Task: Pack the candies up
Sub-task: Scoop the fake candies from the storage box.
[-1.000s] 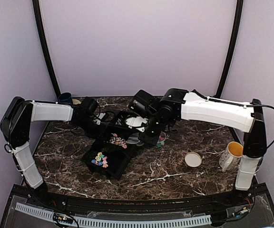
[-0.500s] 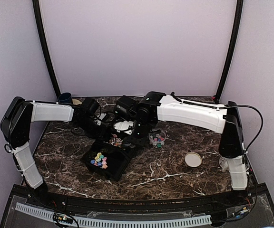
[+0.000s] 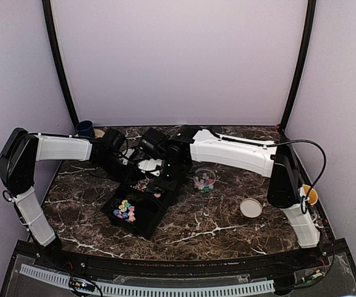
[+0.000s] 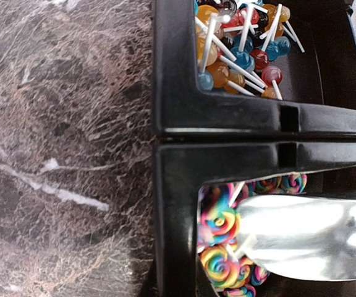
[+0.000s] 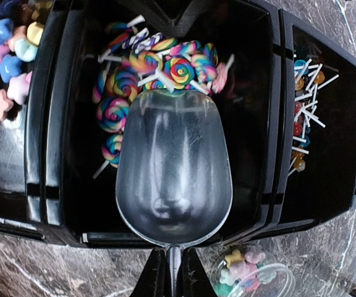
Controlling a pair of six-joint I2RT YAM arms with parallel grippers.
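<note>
Your surface (image 3: 227,223) is a dark brown marble-look slab with white veins running through it and a slight gloss. The left wrist view gives you the veining up close: pale threads on mottled brown.

The back wall (image 3: 178,62) is plain pale lilac. The left side wall (image 3: 11,74) and right side wall (image 3: 345,74) are the same shade, so you are closed in on three sides.

Two thin black poles stand at the rear corners, the left pole (image 3: 59,62) and the right pole (image 3: 298,62). From above they splay outward toward the top.

Along the near edge you have a black ledge (image 3: 326,263) carrying a white slotted strip (image 3: 165,289).

The light is soft and even, with faint shadows only.
</note>
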